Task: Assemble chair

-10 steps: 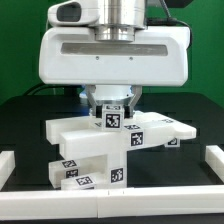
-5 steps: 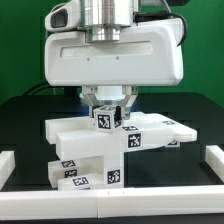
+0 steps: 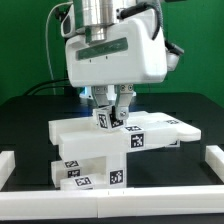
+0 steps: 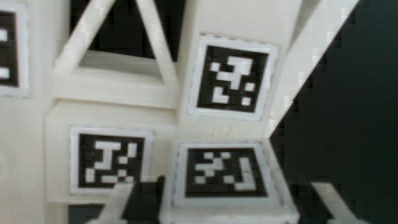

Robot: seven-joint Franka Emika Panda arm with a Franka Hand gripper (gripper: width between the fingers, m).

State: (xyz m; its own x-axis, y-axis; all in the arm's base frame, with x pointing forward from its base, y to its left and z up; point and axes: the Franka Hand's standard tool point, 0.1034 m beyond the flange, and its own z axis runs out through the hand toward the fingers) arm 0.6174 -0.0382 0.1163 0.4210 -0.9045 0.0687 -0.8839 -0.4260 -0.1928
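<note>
The chair's white tagged parts stand joined in the middle of the black table. A flat slab (image 3: 152,127) lies across a lower block (image 3: 88,170). My gripper (image 3: 108,108) comes straight down on a short white post (image 3: 104,121) that stands upright at the slab's near edge, and is shut on it. In the wrist view the post's tagged end (image 4: 217,172) sits between my fingers (image 4: 128,200), with the X-braced panel (image 4: 111,50) beyond it. How the post's lower end meets the block is hidden.
Long white border rails lie at the exterior view's left (image 3: 6,165), right (image 3: 214,160) and front (image 3: 110,206). The arm's wide white hand (image 3: 112,55) hangs over the assembly and hides part of the green backdrop behind it.
The hand has turned about its upright axis over the last second, and the tag on the gripped post has turned with it. The rest of the assembly has shifted slightly to the exterior view's right.
</note>
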